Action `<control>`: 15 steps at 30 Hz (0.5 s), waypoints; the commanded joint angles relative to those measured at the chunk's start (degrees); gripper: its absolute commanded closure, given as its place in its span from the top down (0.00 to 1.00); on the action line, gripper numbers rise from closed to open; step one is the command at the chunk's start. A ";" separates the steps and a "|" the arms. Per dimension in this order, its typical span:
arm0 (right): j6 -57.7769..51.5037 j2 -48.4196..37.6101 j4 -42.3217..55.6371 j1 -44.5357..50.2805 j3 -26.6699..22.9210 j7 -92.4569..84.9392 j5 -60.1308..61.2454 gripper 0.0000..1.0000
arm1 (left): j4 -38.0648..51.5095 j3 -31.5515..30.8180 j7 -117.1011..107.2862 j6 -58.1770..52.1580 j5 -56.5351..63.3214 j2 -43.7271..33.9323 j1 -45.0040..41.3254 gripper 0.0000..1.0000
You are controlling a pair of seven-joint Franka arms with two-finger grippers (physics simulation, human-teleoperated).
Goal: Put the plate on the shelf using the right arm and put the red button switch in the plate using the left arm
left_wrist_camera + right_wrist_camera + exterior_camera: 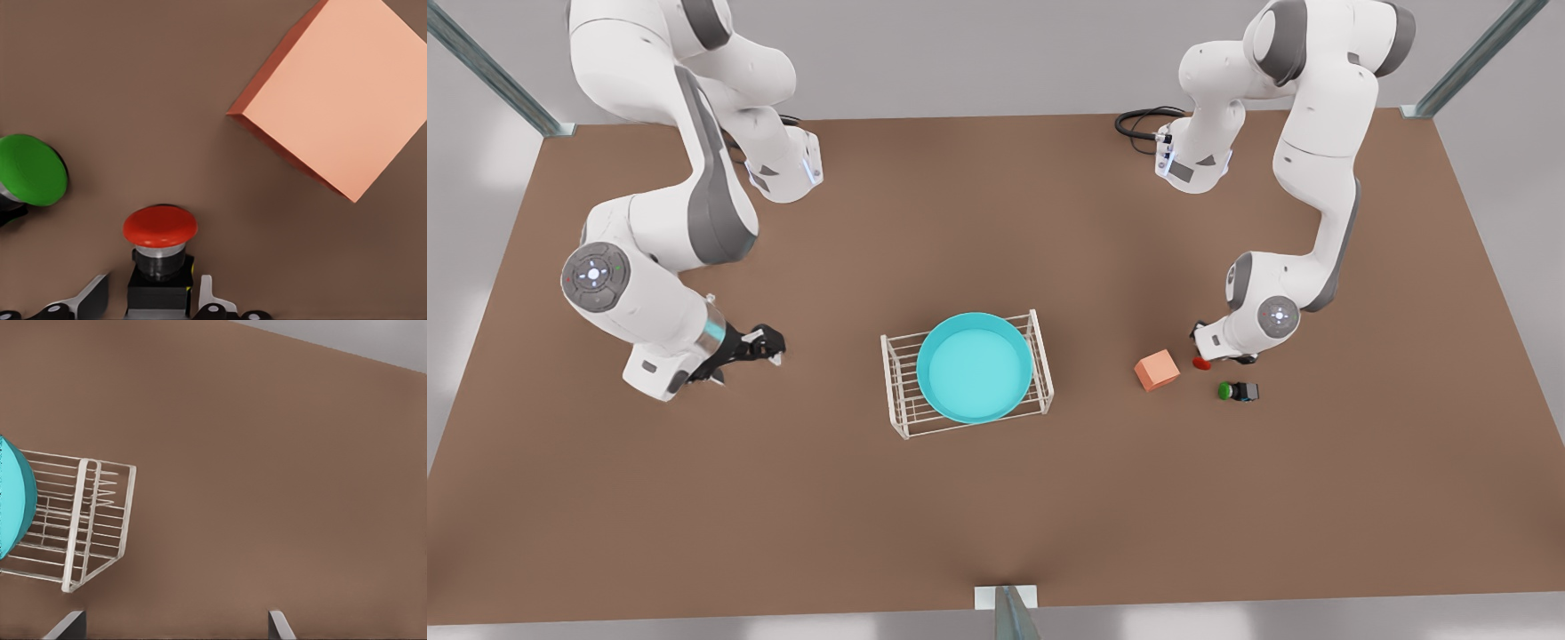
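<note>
The turquoise plate (974, 367) lies flat on top of the white wire shelf (898, 391) at the table's middle. The right wrist view catches the plate's rim (13, 493) and one end of the shelf (80, 520). My right gripper (775, 348) hovers open and holding nothing, well off toward the front view's left of the shelf; its fingertips (70, 623) stand wide apart. The red button switch (1201, 363) stands on the table at the front view's right. My left gripper (155, 293) is low over it, open, with a finger on each side of the switch's black body (160, 287).
A green-capped switch (1227, 390) (30, 170) sits close beside the red one. A salmon-orange cube (1157, 370) (340, 100) rests between the switches and the shelf. Brown tabletop stretches toward the near edge.
</note>
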 commanded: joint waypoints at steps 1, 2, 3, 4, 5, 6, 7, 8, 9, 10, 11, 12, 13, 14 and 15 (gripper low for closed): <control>-5.90 -1.20 -0.14 0.39 -0.14 -0.65 -0.94 1.00 | -0.02 0.06 1.17 0.18 0.06 -0.06 -0.02 0.74; -6.16 -1.11 -0.14 0.48 -0.14 -0.65 -0.41 1.00 | -0.02 0.06 1.17 0.18 0.06 -0.06 -0.11 0.73; -6.07 -1.03 -0.14 0.48 -0.14 -0.65 -0.32 1.00 | -0.11 0.06 1.17 0.18 0.06 -0.15 -0.11 0.71; -6.07 -0.94 -0.14 0.48 -0.14 -0.65 -0.32 1.00 | -0.02 0.06 1.17 0.18 0.06 -0.15 -0.11 0.71; -6.07 -0.85 -0.14 0.48 -0.14 -0.65 -0.32 1.00 | -0.11 0.06 1.17 0.18 0.06 -0.15 -0.20 0.69; -6.07 -0.76 -0.23 0.48 -0.14 -0.65 -0.23 1.00 | -0.02 0.06 1.17 0.18 0.06 -0.23 -0.20 0.66; -6.07 -0.76 -0.23 0.48 -0.14 -0.65 -0.23 1.00 | -0.02 0.06 1.17 0.18 0.06 -0.23 -0.20 0.66; -6.16 -0.85 -0.32 0.48 -0.14 -0.65 -0.23 1.00 | 0.07 0.06 1.08 0.18 0.06 -0.32 -0.20 0.66; -6.16 -1.02 -0.32 0.48 -0.23 -0.65 -0.23 1.00 | 0.15 0.06 1.08 0.26 -0.03 -0.23 -0.29 0.66; -6.25 -1.20 -0.40 0.48 -0.32 -0.74 -0.76 1.00 | 0.15 0.06 1.08 1.14 -0.03 -0.23 -0.29 0.66; -7.04 -1.73 -0.58 0.48 -1.02 -0.74 -1.64 1.00 | 0.15 0.06 1.08 1.84 -0.03 -0.15 -0.29 0.66; -8.18 -2.52 -0.58 0.39 -1.37 -0.74 -4.97 1.00 | 0.15 0.06 1.08 1.85 -0.03 -0.23 -0.29 0.66; -8.88 -3.31 -1.11 0.12 -1.46 -0.74 -7.52 1.00 | 0.15 0.06 1.08 1.85 -0.12 -0.15 -0.37 0.66; -9.50 -4.10 -1.55 -0.05 -2.08 -0.65 -8.23 1.00 | 0.15 0.06 1.08 1.85 -0.21 -0.23 -0.37 0.66; -10.11 -5.07 -1.81 -0.05 -2.25 -0.74 -9.81 1.00 | 0.07 0.06 1.08 1.85 -0.21 -0.06 -0.37 0.66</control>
